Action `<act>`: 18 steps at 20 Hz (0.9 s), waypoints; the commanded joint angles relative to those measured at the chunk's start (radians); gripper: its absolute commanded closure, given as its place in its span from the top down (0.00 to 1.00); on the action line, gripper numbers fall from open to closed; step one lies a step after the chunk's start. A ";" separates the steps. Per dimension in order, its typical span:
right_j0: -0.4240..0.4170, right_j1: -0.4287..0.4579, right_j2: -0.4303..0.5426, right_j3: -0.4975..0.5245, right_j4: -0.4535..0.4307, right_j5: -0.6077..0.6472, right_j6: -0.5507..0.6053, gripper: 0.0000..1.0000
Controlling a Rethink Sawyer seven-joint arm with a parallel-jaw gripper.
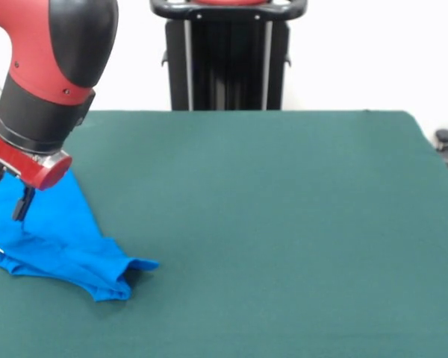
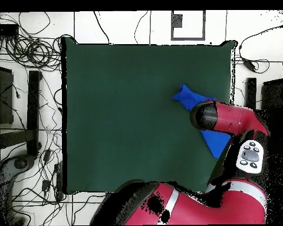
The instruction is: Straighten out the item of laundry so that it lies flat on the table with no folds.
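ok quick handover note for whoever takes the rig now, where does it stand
Hand: low over the shirt's upper part, at the table's edge; it is open.
Shirt: bunched and creased near one side edge of the table, one sleeve end poking out toward the middle. In the overhead view the arm covers most of it.
Done: nothing to show yet, the shirt is not flat.
Left: spread it out, probably toward the middle of the table, and smooth the folds.
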 commanded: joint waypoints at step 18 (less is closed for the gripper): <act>0.058 0.054 0.133 0.091 -0.032 0.077 -0.023 1.00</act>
